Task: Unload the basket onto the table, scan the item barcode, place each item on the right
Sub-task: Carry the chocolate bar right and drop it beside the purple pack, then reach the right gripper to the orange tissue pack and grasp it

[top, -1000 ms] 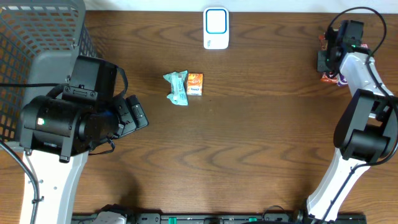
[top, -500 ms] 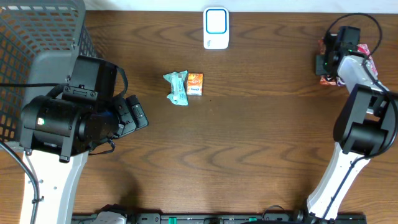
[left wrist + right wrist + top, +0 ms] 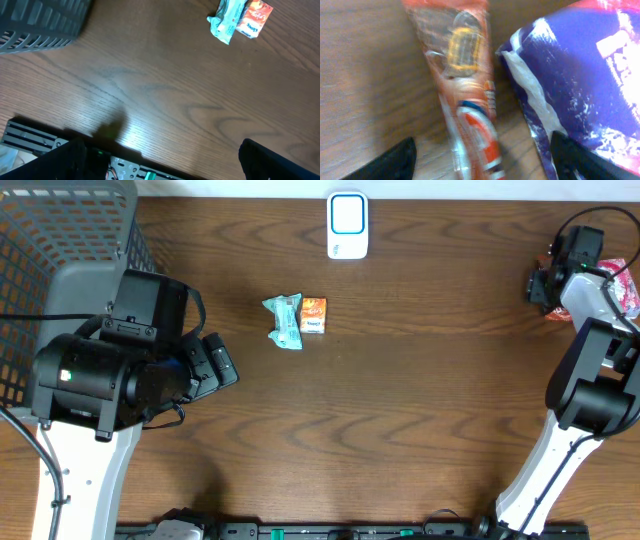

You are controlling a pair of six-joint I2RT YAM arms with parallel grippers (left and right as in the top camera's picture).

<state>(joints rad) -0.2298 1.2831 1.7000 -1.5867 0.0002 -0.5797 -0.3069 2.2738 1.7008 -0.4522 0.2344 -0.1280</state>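
Moved: the right gripper (image 3: 487, 161) has gone closer to the right edge of the table (image 3: 430, 390), and its fingers, shut tight a moment ago, now stand far apart.
Right gripper: wide open, with nothing in its grip. One dark fingertip shows at each bottom corner of its own camera view.
Orange packet (image 3: 467, 95): long and thin, lying flat on the wood in the gap between the two fingers. Neither finger pinches it.
Purple packet (image 3: 580, 85): just beside the orange packet, on its right in the wrist view, with white and red marks on it. The two packets nearly meet at their edges.
Where the packets are: by the right edge of the table, near the far right corner.
Print: too blurry to read.
Scanner (image 3: 347, 225): white with a blue ring, at the middle of the far edge, well apart from the right gripper.
Teal packet (image 3: 283, 321) and small orange box (image 3: 314, 314): side by side and touching, near the middle of the table, on the near side of the scanner.
Left gripper (image 3: 167, 157): wide open and empty, hanging over bare wood near the left edge.
Basket (image 3: 50, 230): grey, at the far left corner.
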